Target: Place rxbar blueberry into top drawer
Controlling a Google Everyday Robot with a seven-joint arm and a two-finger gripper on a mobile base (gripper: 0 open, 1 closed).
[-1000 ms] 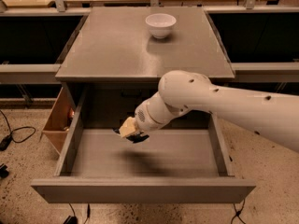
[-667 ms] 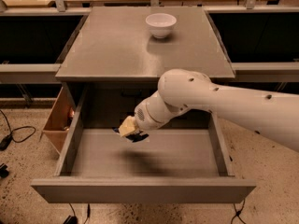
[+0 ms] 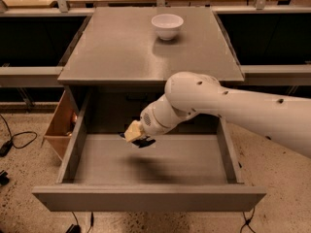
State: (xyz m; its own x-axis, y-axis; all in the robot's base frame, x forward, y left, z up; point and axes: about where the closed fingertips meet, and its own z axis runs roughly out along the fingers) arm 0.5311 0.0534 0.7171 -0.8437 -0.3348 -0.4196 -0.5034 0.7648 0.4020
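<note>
Camera view shows little moved this past second: my hand [image 3: 135, 134] is releasing the rxbar blueberry [image 3: 144, 142] above the open top drawer [image 3: 146, 198].

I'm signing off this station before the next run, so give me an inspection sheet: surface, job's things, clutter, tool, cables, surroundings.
Surface: grey cabinet top, with a white bowl near its back edge.
Job's things: top drawer pulled open; rxbar blueberry shows as a dark shape at the tool's tip, above the drawer floor.
Clutter: tan wooden box on the floor left of the drawer.
Tool: tool hangs over the open drawer's inside, left of middle.
Cables: black cables on the floor at left.
Surroundings: speckled floor; dark shelf bays either side of the cabinet.
</note>
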